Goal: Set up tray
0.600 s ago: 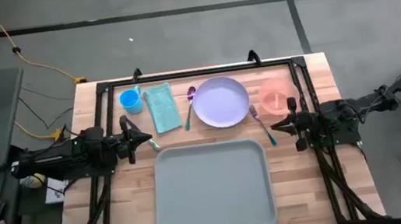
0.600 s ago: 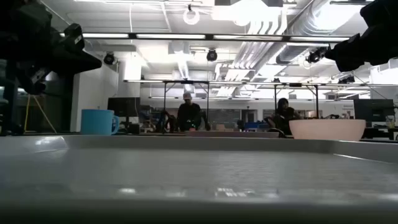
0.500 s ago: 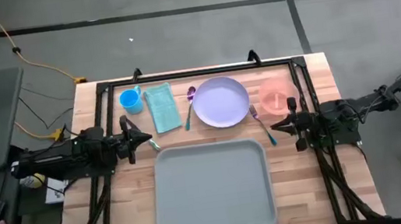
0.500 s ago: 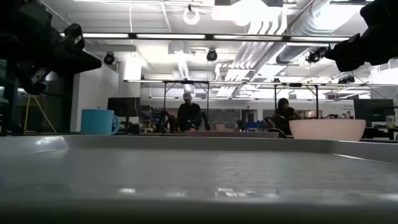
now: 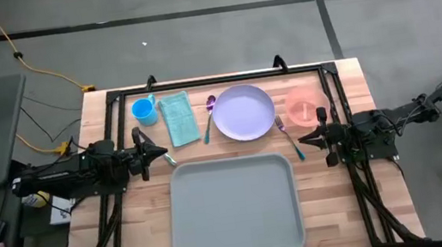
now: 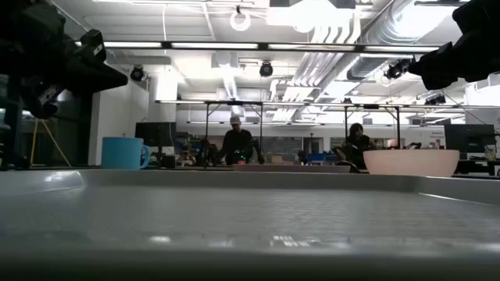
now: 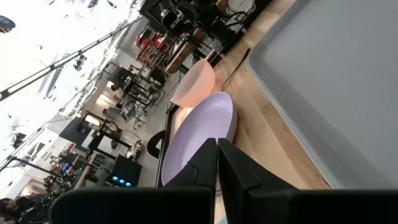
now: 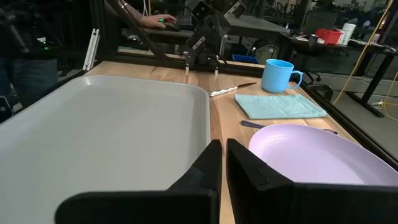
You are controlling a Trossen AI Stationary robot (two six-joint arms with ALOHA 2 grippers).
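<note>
— So where does the setting-up stand?

— Nothing is loaded yet, by the look of it. The tray (image 5: 234, 208) lies bare on the near half of the bench (image 5: 98, 115), and everything meant for it sits in a row along the far side: the blue cup (image 5: 144, 110), the teal napkin (image 5: 178, 117), a purple spoon (image 5: 209, 115), the lavender plate (image 5: 244, 112), a fork (image 5: 288, 137) just right of the plate, and the pink bowl (image 5: 303, 105). A knife (image 8: 231, 90) lies near the tray's far left corner.

— And the arms?

— The left gripper (image 5: 162, 152) hangs just off that far left corner, beside the knife; the right gripper (image 5: 303, 139) hangs off the far right corner, next to the fork. In each wrist view the fingers (image 7: 217, 163) sit pressed together with nothing between them, the right ones (image 8: 219, 163) likewise, so both are clenched and empty.

— How should the first pick go, then?

— The plate probably wants to go first, centred on the tray, so the smaller pieces can be arranged around it. Either gripper must release its fingers before coming down. The plate is shallow, so pinching its rim from the side nearest the arm seems safest. The fork lies close against the plate, and a careless approach from the right could knock it.

— What about the cutlery?

— Flat pieces lying on wood are hard to pinch; a steep, straight-down approach across the handle should help.
</note>
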